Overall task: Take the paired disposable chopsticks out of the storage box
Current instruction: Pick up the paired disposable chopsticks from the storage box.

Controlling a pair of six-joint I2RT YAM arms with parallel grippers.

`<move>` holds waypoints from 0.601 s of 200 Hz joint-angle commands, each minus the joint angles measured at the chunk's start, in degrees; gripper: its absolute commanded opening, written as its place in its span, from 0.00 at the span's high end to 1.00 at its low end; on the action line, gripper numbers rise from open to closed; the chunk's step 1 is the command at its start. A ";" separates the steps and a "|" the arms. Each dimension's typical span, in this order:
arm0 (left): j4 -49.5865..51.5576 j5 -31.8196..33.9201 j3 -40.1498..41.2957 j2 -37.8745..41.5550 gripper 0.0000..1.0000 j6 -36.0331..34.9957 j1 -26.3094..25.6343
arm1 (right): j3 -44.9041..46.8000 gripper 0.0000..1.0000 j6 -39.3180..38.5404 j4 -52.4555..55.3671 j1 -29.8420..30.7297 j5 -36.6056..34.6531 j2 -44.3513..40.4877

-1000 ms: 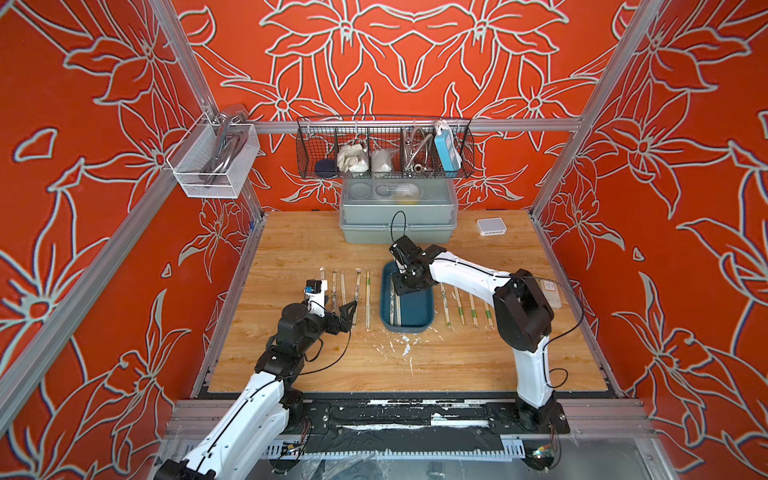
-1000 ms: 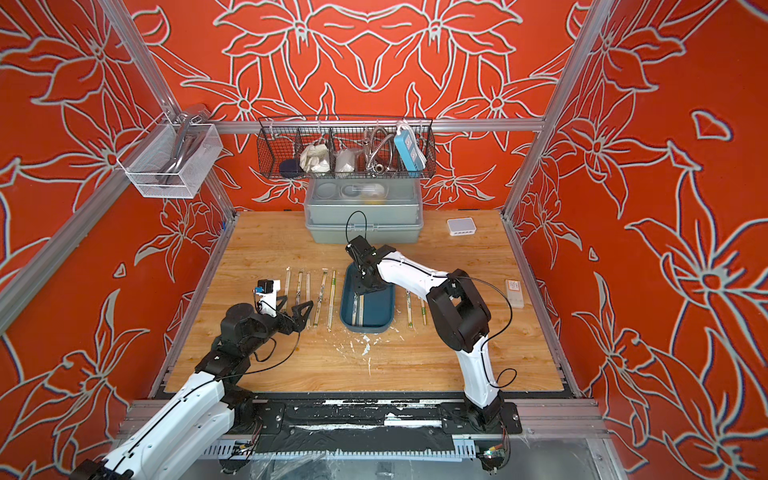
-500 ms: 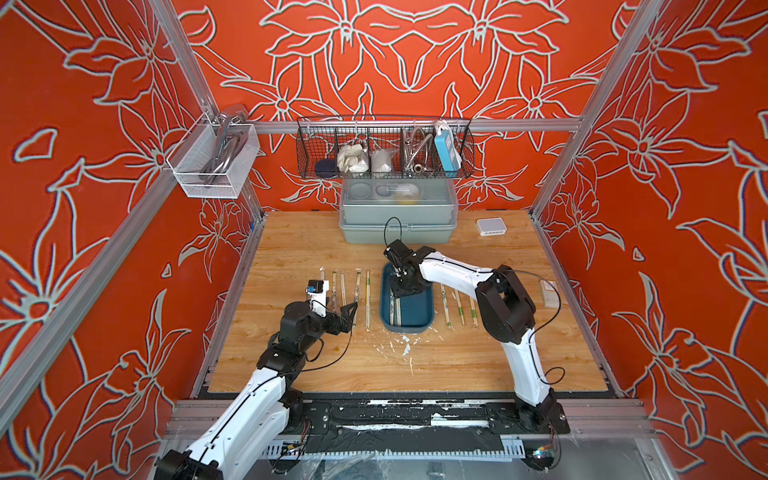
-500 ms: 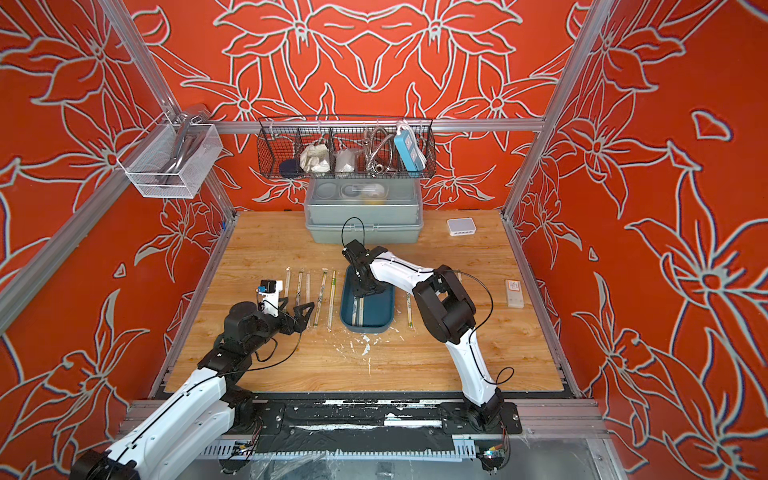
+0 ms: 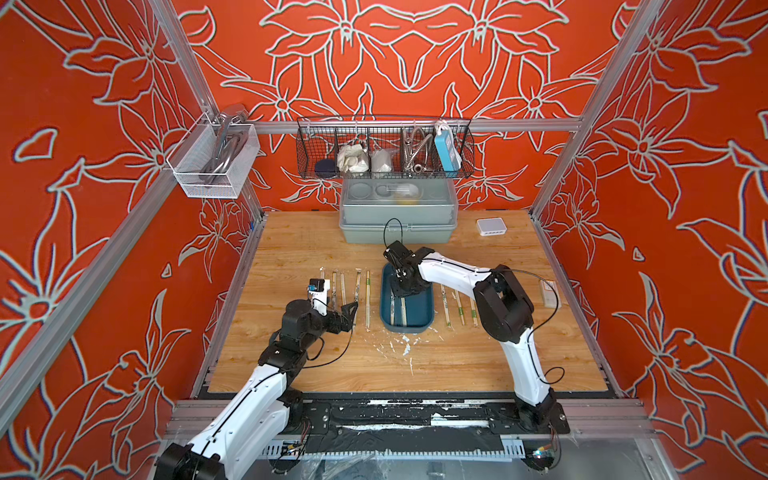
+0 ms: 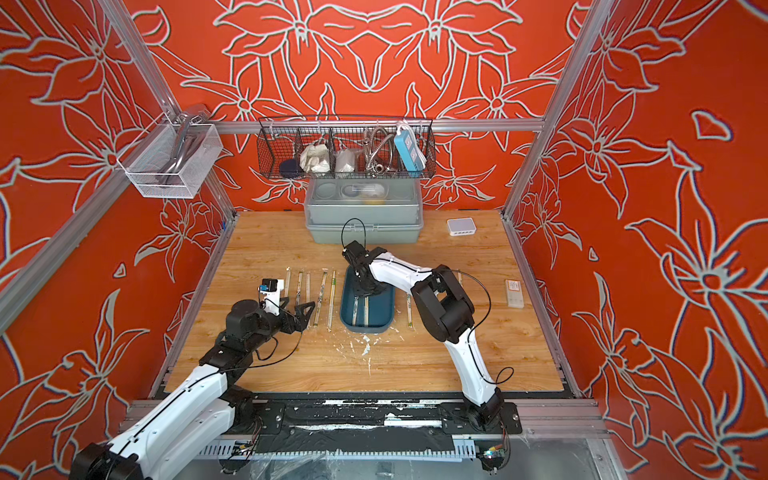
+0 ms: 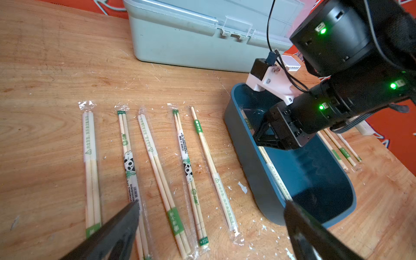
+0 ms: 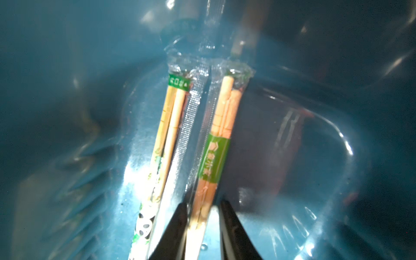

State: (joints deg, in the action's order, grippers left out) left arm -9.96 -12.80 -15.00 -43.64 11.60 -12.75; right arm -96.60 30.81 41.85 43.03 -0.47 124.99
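The storage box (image 5: 407, 328) (image 6: 365, 329) (image 7: 247, 180) is a dark blue tray in the middle of the table. Two paired disposable chopsticks lie inside it: a green-banded pair (image 8: 216, 155) and a panda-print pair (image 8: 166, 126). My right gripper (image 5: 401, 291) (image 6: 365, 291) (image 8: 203, 202) reaches down into the box. Its jaws stand narrow astride the green-banded pair, one finger against the wrapper and a sliver of gap at the other. Several wrapped pairs (image 7: 186, 166) (image 5: 357, 291) lie in a row left of the box, more (image 5: 457, 303) to its right. My left gripper (image 5: 351, 311) (image 7: 211, 203) hovers wide open and empty over the left row.
A grey-green lidded box (image 5: 399, 216) stands behind the tray, under a black wire basket (image 5: 384, 149). A small white device (image 5: 491, 226) sits at the back right and a flat pack (image 5: 549, 293) near the right edge. White flecks (image 5: 405, 345) dot the wood in front of the tray.
My right arm has swung its elbow inward and dipped the gripper into the box, and its jaws have narrowed round the green-banded pair. The left arm has barely moved.
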 commanded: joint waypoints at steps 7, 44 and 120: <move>-0.99 -0.86 -1.85 -0.89 0.00 0.01 -0.17 | 1.26 0.77 1.49 0.24 0.00 -1.46 0.50; -0.99 -1.17 -2.21 -1.87 0.00 0.07 -0.17 | 1.09 0.77 2.67 0.21 -0.09 -1.64 0.60; -0.94 -1.16 -2.33 -2.15 0.00 0.04 -0.16 | 2.71 0.87 4.17 -1.42 -0.42 -0.54 0.88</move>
State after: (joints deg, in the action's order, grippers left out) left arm -10.02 -13.21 -16.03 -45.71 11.62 -12.75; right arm -95.96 33.69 40.71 42.94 -0.45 124.97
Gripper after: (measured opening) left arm 0.998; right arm 0.151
